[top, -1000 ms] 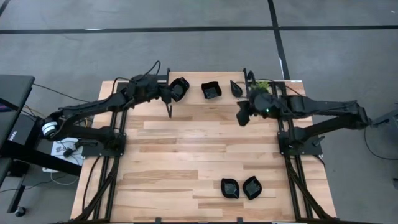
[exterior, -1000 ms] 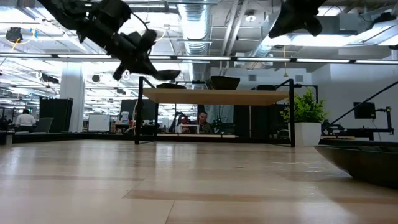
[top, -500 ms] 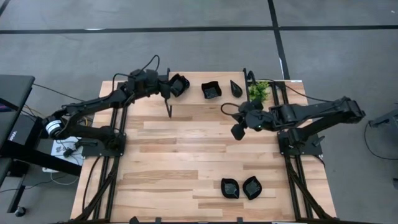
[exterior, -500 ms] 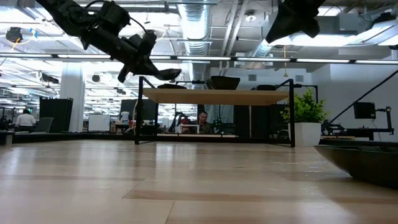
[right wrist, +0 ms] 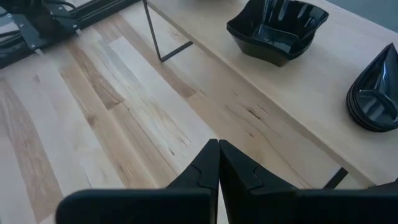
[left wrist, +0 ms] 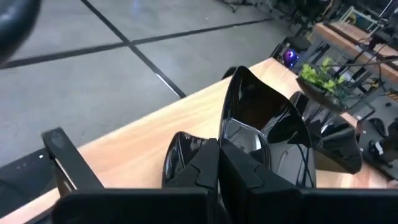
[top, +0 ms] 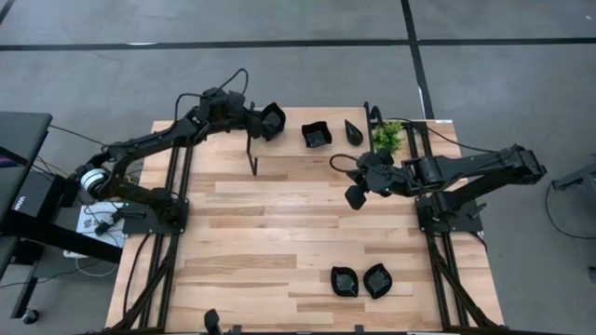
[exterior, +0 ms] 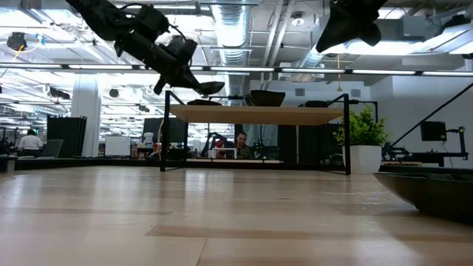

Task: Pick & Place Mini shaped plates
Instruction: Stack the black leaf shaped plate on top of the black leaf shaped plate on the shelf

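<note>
My left gripper point(top: 257, 121) is shut on a glossy black mini plate point(top: 273, 119), held above the left end of the raised wooden shelf point(top: 289, 141) at the table's far edge. In the low view the plate point(exterior: 209, 87) hangs a little above the shelf top point(exterior: 259, 114). A square plate point(top: 317, 135) and a teardrop plate point(top: 354, 130) rest on the shelf. Two more plates point(top: 345, 281) point(top: 377, 279) lie on the table near its front edge. My right gripper point(top: 357, 194) is shut on nothing, above the table in front of the shelf's right part. My left gripper pinches the plate's near rim point(left wrist: 235, 138) between its two shut fingers. The fingers come slanting down from the table's left. The plate juts out beyond the fingertips with its pointed end point(left wrist: 239, 70) away from them, and hangs clear of the shelf.
A small green potted plant point(top: 389, 135) stands at the shelf's right end. The shelf stands on thin black legs point(top: 250, 160). Bare wooden table point(top: 279, 223) lies between the shelf and the two front plates.
My left gripper has carried its plate toward the table's far edge and a little to the right and up, still shut on it. My right gripper has moved away from the shelf toward the near edge, then held still.
</note>
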You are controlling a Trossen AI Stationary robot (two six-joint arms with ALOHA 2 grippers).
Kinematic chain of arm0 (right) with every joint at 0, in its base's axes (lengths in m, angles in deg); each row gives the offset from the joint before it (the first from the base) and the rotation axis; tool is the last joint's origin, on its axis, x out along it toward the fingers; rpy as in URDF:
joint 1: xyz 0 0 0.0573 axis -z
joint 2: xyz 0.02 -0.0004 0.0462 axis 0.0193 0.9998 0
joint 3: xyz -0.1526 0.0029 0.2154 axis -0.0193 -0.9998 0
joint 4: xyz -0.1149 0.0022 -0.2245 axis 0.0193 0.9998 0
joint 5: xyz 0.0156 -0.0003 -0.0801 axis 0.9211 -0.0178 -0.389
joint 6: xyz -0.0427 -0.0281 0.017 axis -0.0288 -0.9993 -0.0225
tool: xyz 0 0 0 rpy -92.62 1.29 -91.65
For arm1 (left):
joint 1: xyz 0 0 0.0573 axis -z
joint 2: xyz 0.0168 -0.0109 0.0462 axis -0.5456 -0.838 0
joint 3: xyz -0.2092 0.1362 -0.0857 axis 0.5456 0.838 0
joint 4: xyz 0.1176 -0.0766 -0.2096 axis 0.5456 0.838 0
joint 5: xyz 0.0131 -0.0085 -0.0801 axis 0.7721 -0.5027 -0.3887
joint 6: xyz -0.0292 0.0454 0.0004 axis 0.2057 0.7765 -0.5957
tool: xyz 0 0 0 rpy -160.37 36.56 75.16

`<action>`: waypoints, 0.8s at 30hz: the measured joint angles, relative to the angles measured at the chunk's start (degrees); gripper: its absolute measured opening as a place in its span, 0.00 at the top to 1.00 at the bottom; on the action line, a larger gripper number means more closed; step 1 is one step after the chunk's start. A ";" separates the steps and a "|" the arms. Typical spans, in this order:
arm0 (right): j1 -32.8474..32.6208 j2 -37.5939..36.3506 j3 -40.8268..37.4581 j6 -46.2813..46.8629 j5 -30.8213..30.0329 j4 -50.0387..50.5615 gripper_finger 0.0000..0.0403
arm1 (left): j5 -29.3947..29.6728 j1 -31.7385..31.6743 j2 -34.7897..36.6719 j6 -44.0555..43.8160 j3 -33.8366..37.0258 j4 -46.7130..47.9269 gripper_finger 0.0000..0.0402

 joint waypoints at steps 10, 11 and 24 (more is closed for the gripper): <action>0.00 0.00 0.00 0.31 -0.02 0.01 1.00 | 0.25 -1.29 -0.54 2.04 -0.03 3.86 0.98; 0.00 0.00 0.00 0.33 -0.03 0.02 1.00 | 0.37 -1.36 -0.54 2.11 -0.03 4.20 0.98; 0.00 0.00 0.00 0.33 -0.01 -0.01 1.00 | 0.44 -1.22 -0.54 3.43 -0.03 4.27 0.97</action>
